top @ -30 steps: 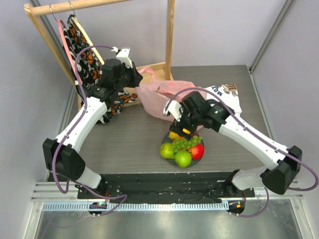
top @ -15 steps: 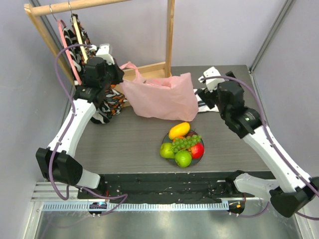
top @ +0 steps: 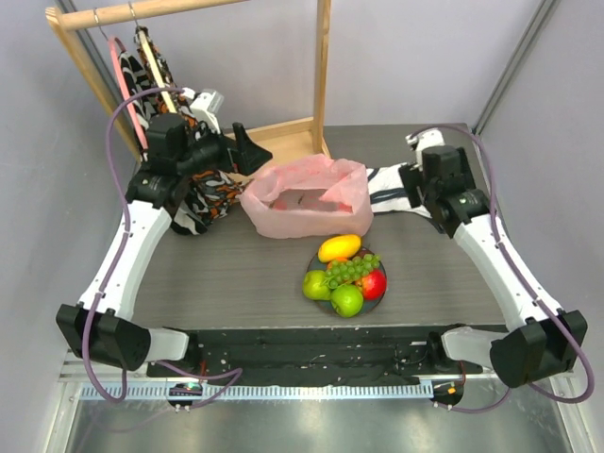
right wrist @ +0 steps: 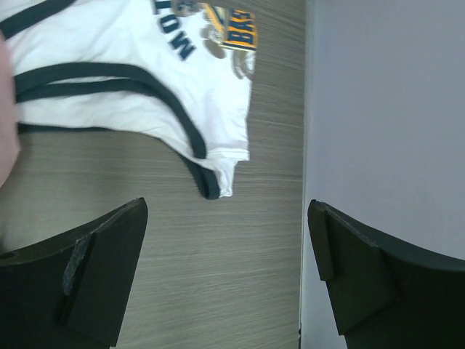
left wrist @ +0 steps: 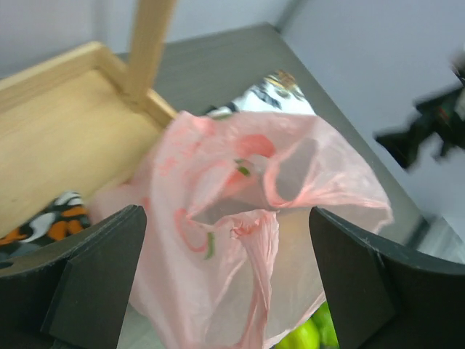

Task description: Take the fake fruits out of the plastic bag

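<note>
The pink plastic bag lies slumped on the table with its mouth open upward; nothing shows inside it. In front of it the fake fruits rest on a dark plate: a yellow-orange mango, green grapes, a red apple and two green apples. My left gripper hovers open just left of the bag. In the left wrist view the bag sits loose between its wide-open fingers, apart from both. My right gripper is open over bare table, right of the bag.
A white-and-navy printed cloth lies behind the bag at the right, also in the right wrist view as the cloth. A wooden clothes rack with a patterned garment stands at the back left, with its base tray. A wall borders the table's right edge.
My left gripper opened and let go of the bag, which dropped and slumped on the table. My right arm swung from the plate to the back right.
</note>
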Controlling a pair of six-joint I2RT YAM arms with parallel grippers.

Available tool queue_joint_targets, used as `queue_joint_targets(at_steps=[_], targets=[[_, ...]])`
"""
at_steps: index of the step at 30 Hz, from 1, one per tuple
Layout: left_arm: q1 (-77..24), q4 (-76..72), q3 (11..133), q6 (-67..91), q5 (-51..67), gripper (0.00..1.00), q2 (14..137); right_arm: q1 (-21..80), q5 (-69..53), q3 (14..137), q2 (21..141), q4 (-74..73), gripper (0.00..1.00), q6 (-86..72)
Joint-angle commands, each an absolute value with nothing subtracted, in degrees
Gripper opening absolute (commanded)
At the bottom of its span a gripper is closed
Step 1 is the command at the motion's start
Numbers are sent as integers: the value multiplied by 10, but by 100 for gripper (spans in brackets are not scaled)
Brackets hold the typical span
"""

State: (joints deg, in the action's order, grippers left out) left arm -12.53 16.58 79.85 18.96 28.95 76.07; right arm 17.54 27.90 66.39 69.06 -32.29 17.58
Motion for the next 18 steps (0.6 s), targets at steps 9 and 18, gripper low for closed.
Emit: queue_joint_targets(at_steps=[9,18], targets=[[-107,425,794,74,207,100,610,94,279,726,730,-363,100,41],[-74,396,605,52,51,100,567,95,224,699,710,-366,100,-35]])
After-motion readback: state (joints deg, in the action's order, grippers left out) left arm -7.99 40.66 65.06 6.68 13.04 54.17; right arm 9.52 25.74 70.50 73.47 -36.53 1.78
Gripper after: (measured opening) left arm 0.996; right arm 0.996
